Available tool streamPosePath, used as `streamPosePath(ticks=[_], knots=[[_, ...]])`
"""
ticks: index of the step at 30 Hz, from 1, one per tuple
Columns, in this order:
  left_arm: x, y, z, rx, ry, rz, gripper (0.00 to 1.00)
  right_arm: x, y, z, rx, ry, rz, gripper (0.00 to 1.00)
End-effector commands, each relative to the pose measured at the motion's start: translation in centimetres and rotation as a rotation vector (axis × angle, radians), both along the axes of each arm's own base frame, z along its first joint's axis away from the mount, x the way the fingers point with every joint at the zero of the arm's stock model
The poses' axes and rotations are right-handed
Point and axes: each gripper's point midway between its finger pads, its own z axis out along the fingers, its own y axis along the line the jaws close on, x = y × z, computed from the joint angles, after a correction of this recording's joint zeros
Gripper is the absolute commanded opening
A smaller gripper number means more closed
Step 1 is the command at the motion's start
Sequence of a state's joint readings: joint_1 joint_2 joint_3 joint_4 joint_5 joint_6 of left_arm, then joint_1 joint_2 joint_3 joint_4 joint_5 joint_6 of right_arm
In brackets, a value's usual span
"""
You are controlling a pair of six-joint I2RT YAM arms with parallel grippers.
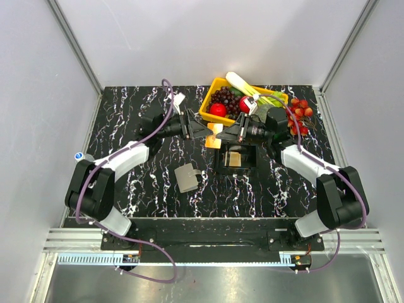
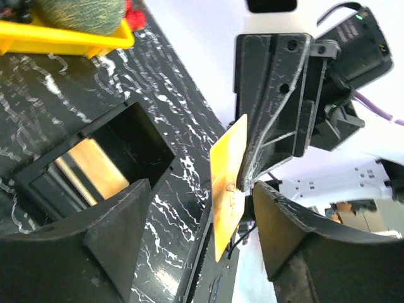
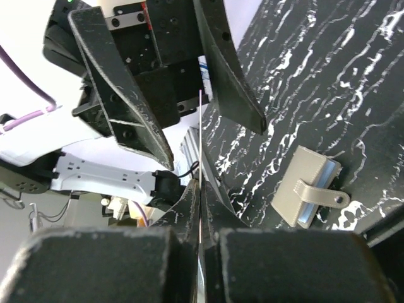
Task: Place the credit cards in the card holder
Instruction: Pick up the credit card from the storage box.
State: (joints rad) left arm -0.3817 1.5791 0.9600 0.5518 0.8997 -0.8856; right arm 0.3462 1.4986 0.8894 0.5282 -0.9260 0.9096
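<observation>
A yellow credit card is held upright above the table, also seen in the top view. My right gripper is shut on it, and the card shows edge-on in the right wrist view. My left gripper is open, with its fingers on either side of the card, not closed on it. The two grippers meet nose to nose behind the black tray. A tan card lies in the black tray. The grey card holder lies on the table near centre, also visible in the right wrist view.
A yellow basket of fruit and vegetables stands at the back, just behind the grippers, with red fruit beside it on the right. Grey walls enclose the black marbled table.
</observation>
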Motion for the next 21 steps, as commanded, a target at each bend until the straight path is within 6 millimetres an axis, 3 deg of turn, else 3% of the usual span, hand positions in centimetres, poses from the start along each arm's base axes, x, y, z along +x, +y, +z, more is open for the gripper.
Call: streamPosePath(ticks=[1,5,8,12,15,21], knots=[[1.2,2.6,-1.8,0.188,-0.046,0.164,0.76,0.6,-0.6,0.1,-0.083,-0.058,-0.064,0.0],[2.6,8.1,-7.7,0.538,0.096,0.443,0.81,2.0,-2.4,-3.1,-0.273,-0.022,-0.183,0.0],[0.6,10.7,-11.6,0.77,0.198,0.532,0.82,1.9,-3.4,-4.5,-0.363,-0.007,-0.206,0.0],[-3.3,11.2,-14.6,1.051,0.226,0.565,0.86,1.2,-3.3,-5.5,-0.436,-0.014,-0.203,0.0],[-5.6,10.9,-16.0,1.111,0.301,0.561,0.87,0.1,-2.5,-6.7,-0.487,-0.01,-0.184,0.0],[-7.3,8.4,-15.2,1.156,0.277,0.543,0.96,-0.5,-2.4,-8.1,-0.487,0.022,-0.198,0.0]])
